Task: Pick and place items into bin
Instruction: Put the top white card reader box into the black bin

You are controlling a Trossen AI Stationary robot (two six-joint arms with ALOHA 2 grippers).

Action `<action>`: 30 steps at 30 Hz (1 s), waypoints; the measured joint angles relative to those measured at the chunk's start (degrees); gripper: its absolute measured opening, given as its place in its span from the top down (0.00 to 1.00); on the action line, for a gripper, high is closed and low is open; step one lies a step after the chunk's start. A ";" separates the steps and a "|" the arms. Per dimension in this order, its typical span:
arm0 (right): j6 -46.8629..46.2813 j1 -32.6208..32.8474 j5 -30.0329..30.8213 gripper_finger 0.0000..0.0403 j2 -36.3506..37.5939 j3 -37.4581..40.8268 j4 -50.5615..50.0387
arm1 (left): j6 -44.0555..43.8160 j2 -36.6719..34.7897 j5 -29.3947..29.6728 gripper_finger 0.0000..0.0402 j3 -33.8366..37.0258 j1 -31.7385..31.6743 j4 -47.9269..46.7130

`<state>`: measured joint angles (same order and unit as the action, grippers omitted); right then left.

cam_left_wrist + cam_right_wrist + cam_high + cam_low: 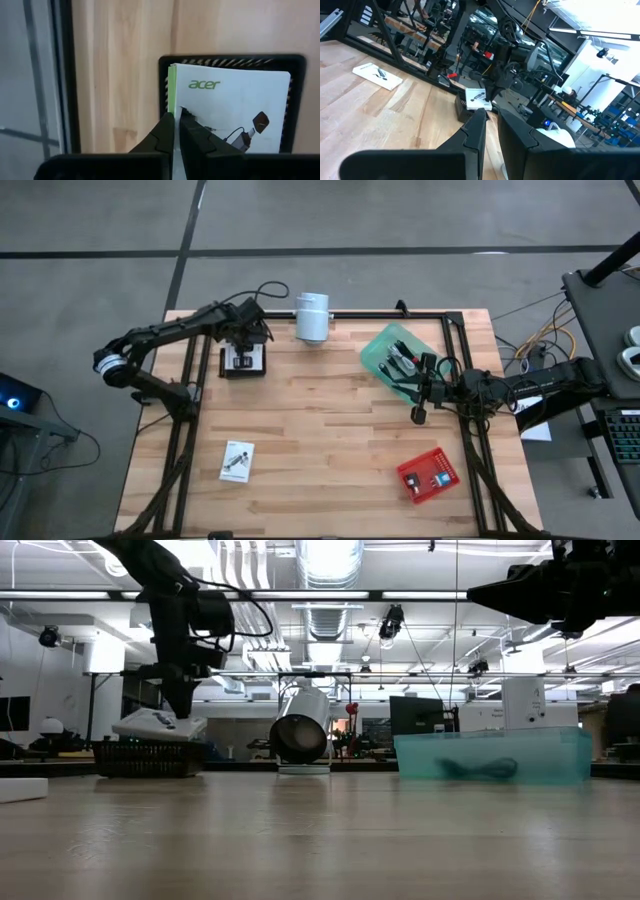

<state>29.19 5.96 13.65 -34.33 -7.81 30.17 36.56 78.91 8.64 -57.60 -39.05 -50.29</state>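
A white flat packet (235,100) with a green edge and a dark print lies over the black mesh bin (230,59) near the table's far left corner. My left gripper (174,116) is above it, shut on it. In the low view the packet (160,724) sits tilted on top of the bin (150,757). A second white packet (237,460) lies flat on the table toward the near left. My right gripper (418,416) hangs at the right, beside the teal bin (385,350), holding nothing, its fingers a narrow gap apart (491,117). My left gripper pinches the packet between its two fingers at the green-edged side (171,100), partway along that edge. The fingers come from above, pointing down. The packet is tilted, with its lower side resting on the black bin's top (130,740).
A white cylinder (312,318) lies at the far edge, between the two bins. The teal bin (490,755) holds black cords (480,768). A red bin (428,473) with small items sits at the near right. Black frame rails (185,430) run along the table's sides.
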 joint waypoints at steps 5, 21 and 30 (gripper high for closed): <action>0.00 0.00 -0.01 0.90 0.00 0.00 0.00 | -0.04 0.00 -0.48 1.00 0.00 -0.01 0.45; 0.02 0.00 -0.02 0.90 0.00 0.00 0.00 | -1.59 -0.02 -0.77 1.00 2.78 -0.44 5.97; 1.03 0.02 0.00 0.90 0.00 0.00 0.00 | -3.24 -0.02 1.58 0.87 3.87 -0.71 6.19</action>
<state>30.22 5.98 13.65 -34.33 -7.81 30.17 33.32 78.89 10.22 -53.74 -39.77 -44.10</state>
